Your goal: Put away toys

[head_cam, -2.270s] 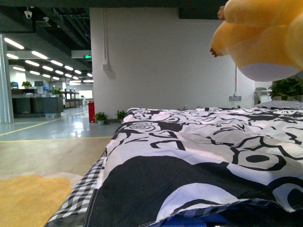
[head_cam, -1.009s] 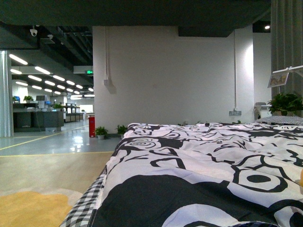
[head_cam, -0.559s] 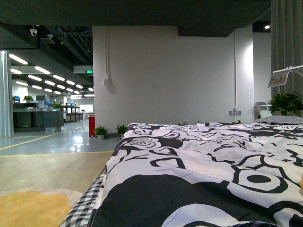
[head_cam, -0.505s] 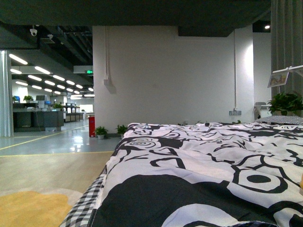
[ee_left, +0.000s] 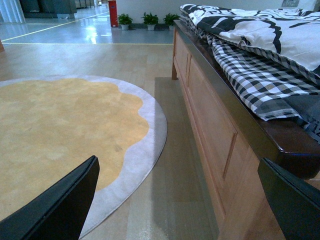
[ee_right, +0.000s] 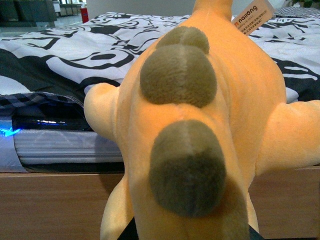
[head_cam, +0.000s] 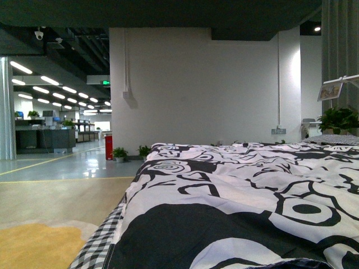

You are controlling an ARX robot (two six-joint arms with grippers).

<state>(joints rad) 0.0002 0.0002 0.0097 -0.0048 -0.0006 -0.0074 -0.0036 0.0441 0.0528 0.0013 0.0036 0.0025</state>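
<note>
A bed is filling most of the scene, and its black-and-white patterned duvet (head_cam: pixel 235 190) is spreading from the near edge away toward a white wall (head_cam: pixel 196 84). In the left wrist view a checked sheet (ee_left: pixel 255 80) is hanging out from under the duvet over the wooden bed frame (ee_left: pixel 215 125). To the left of the bed a round yellow rug (ee_left: pixel 60 120) with a pale scalloped border is lying on the floor, near the frame but not touching it. Far off by the wall a red bin (head_cam: pixel 108 147) is standing with small potted plants (head_cam: pixel 119 154) just beside it.

The plush toy (ee_right: pixel 200 125) is hanging in front of the bed's wooden side, clear of the duvet, with its orange-yellow body stretching away from the right wrist camera toward the mattress. Three brown rounded patches are running along its back, and a paper tag (ee_right: pixel 252 12) is sticking up at its far end.

The right gripper (ee_right: pixel 192 234) is clasping the toy's near end. Only dark slivers of its fingers are showing, one on either side of the plush, with the body pressed between them.

The left gripper (ee_left: pixel 177 165) is hovering low over the floor between rug and bed frame, its two dark fingers standing wide apart with nothing between them.
</note>
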